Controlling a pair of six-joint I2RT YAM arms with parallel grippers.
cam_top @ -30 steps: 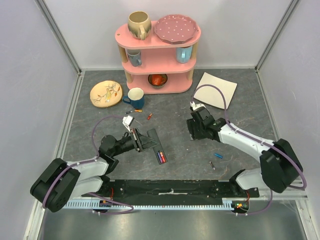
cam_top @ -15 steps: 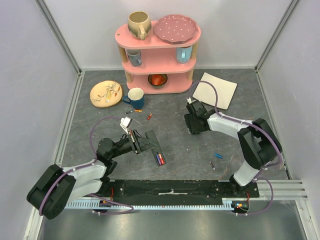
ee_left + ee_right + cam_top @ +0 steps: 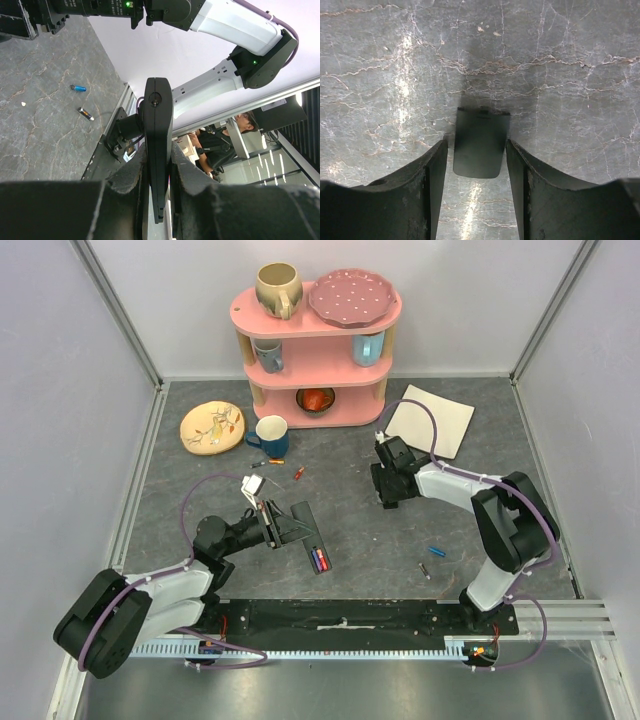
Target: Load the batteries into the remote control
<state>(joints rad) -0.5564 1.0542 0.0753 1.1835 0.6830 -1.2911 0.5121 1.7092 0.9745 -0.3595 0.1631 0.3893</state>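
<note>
My left gripper (image 3: 281, 524) is shut on the black remote control (image 3: 309, 533) and holds it near its middle. Two batteries (image 3: 320, 560) sit in its open compartment at one end. In the left wrist view the remote (image 3: 158, 125) stands edge-on between my fingers. My right gripper (image 3: 387, 490) points down, open, with the black back cover (image 3: 480, 135) flat on the table between its fingers (image 3: 436, 165), not gripped. Loose batteries lie on the table: a blue one (image 3: 437, 550), a dark one (image 3: 424, 570), an orange-red one (image 3: 298, 472) and another (image 3: 272, 461).
A pink three-tier shelf (image 3: 318, 320) with mugs, a plate and a bowl stands at the back. A blue mug (image 3: 272, 433) and a yellow plate (image 3: 212, 426) sit to its left. A white sheet (image 3: 430, 420) lies behind the right arm.
The right arm's elbow swung in and its gripper shifted slightly back, settling over the back cover. The left gripper stayed almost still with the remote.
</note>
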